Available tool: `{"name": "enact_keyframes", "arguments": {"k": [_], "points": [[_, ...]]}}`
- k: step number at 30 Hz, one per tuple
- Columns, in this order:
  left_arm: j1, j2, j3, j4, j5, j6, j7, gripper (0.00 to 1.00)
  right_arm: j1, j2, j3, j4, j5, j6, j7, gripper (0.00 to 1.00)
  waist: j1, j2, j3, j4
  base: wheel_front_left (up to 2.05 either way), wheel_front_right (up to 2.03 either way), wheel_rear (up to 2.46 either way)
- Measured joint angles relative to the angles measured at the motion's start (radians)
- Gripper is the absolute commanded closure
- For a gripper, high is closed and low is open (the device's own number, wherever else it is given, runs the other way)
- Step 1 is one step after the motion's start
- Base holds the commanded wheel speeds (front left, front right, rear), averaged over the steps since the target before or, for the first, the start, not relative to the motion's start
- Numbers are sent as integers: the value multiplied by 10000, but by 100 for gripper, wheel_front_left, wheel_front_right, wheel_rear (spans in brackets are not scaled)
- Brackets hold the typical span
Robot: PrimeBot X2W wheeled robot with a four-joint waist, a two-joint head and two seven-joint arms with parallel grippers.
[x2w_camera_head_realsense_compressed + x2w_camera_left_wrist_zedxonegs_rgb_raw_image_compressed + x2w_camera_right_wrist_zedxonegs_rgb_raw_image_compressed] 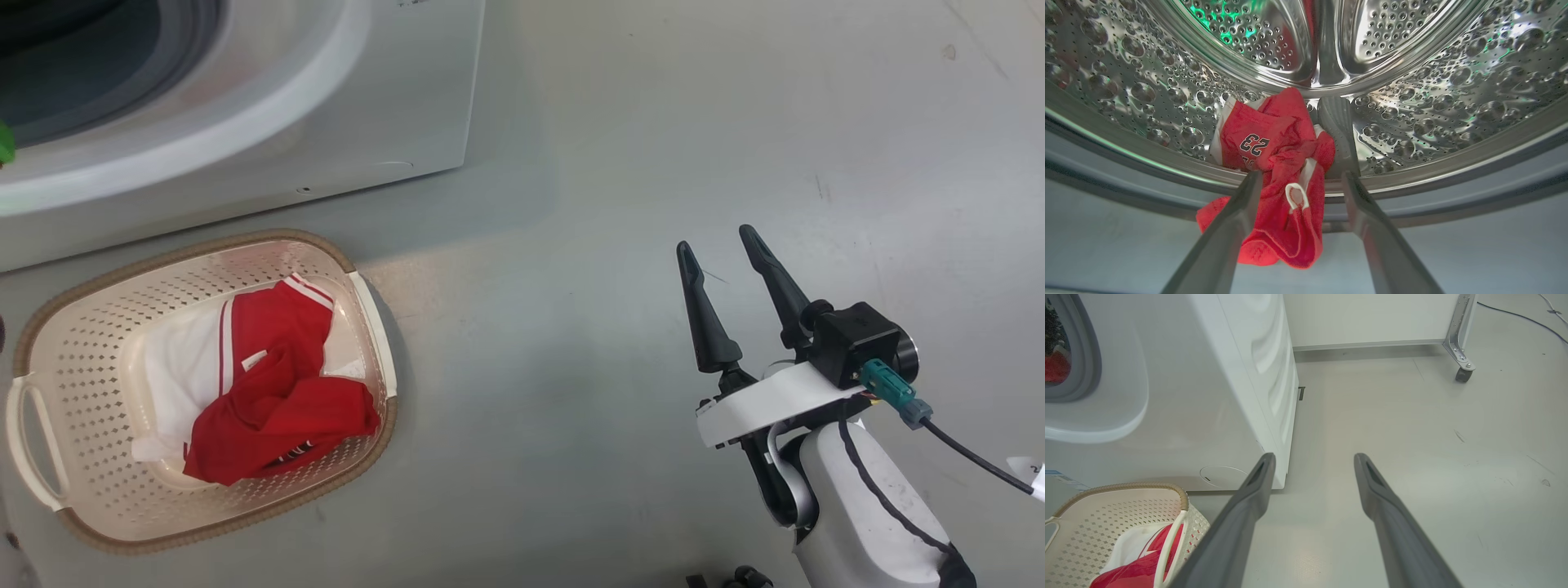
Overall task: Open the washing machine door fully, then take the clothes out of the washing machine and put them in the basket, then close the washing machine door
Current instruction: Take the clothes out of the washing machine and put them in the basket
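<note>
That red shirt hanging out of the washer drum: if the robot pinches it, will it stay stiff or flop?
Probably flop: the red shirt lies crumpled and droops over the drum lip, so it should dangle. It looks like thin mesh, likely light. A trailing fold might drag on the lip.

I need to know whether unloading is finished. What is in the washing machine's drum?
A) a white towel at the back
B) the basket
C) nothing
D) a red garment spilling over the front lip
D: the left wrist view shows a red garment numbered 23 lying on the steel drum and hanging over its front lip, between the left gripper's open jaws.
</note>
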Motion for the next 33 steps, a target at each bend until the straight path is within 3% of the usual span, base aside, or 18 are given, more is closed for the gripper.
{"name": "enact_keyframes", "arguments": {"k": [14,19,20,21,22,33], "points": [[-1150,709,121,1110,600,428,980,0,-577,-2,211,-132,290,-207,0,0,0,0,1222,-454,0,0,0],[-1475,667,140,1425,807,479,907,0,-748,-4,215,-84,433,-299,0,0,-1,0,1492,-519,0,0,0],[-1483,635,142,1475,807,481,832,9,-767,-4,215,-71,462,-343,0,0,-1,0,1486,-512,0,0,0],[-1494,602,130,1526,809,487,788,74,-784,-4,217,-44,472,-343,0,0,0,0,1469,-498,0,0,0],[-1521,560,109,1618,836,510,721,100,-797,-4,217,-23,476,-351,0,0,-1,0,1443,-483,0,0,0],[-1504,-209,-399,2451,947,512,-73,100,-952,-10,75,305,454,-355,0,0,0,0,860,-231,0,0,0]]}}
